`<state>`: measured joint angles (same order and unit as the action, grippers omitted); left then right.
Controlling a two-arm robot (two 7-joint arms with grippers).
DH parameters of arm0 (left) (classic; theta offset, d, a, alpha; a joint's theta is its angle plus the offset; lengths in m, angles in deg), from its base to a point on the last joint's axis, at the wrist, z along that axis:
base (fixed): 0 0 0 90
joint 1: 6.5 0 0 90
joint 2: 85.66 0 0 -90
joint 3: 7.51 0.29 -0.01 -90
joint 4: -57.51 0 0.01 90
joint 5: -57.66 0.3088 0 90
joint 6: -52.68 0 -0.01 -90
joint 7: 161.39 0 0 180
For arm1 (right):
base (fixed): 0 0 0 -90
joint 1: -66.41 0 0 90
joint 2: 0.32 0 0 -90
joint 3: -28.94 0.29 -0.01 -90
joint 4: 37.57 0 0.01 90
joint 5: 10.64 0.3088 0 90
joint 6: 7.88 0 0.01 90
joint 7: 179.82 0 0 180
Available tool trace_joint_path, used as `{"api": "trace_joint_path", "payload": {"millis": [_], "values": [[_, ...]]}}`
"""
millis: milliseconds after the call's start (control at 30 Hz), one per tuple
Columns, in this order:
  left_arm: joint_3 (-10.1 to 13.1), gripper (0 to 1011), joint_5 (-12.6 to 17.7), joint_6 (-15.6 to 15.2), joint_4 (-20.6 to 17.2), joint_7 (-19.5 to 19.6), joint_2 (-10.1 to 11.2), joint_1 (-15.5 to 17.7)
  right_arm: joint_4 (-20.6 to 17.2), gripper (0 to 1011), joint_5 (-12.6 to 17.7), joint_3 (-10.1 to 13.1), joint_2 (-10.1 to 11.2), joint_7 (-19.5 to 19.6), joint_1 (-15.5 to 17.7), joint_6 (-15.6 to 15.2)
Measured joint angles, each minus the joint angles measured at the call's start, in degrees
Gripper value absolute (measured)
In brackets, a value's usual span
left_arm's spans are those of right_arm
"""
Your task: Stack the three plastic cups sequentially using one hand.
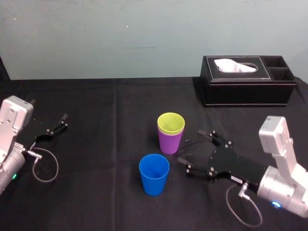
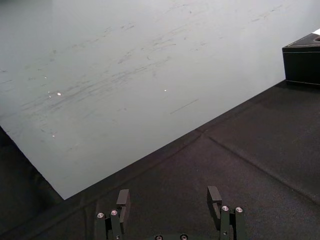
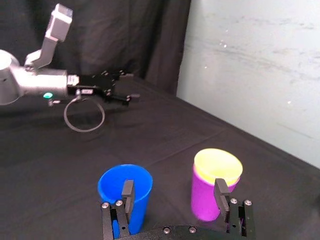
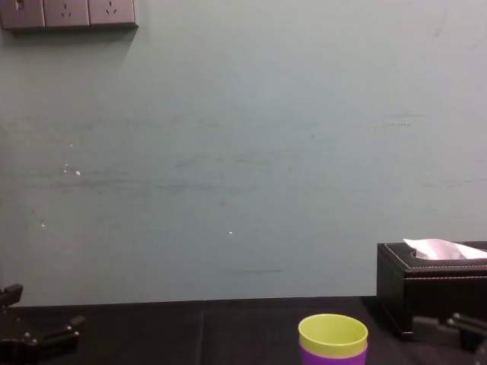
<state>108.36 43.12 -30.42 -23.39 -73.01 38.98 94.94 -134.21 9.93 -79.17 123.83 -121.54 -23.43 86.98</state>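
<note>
At the far left of the desk the left tool sits parked, its fingers spread and empty, well apart from the cups.

Toward the middle, the blue cup stands upright and alone on the near side, mouth up. Just beyond it and slightly to the right, the yellow-green cup is nested inside the purple cup, with only its rim and a band of its wall showing above the purple one. The blue cup and the pair stand close but do not touch.

To the right of the cups, the right tool hovers low over the desk, released and holding nothing, its fingers pointing left toward the gap between the blue cup and the pair. Far right at the back stands the black tissue box, clear of the work.

Judging by this layout, one stacking is done and the last one is in hand. The next move calls for the right tool to close on the blue cup's wall, lift it clear, centre it over the yellow-green rim and lower it straight, without tipping the pair.
</note>
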Motion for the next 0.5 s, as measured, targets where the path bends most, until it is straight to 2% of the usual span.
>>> {"api": "trace_joint_path", "payload": {"millis": [300, 500], "values": [[0.00, 1010, 0.00, 0.00, 0.00, 0.00, 0.00, 0.00, 0.72, 1004, 0.28, -1.91, 1.48, -1.74, 1.21, 0.82], [0.00, 1010, 0.00, 0.00, 0.00, 0.00, 0.00, 0.00, 1.92, 1004, -0.42, -3.67, 1.26, -2.15, 0.72, 0.88]]}}
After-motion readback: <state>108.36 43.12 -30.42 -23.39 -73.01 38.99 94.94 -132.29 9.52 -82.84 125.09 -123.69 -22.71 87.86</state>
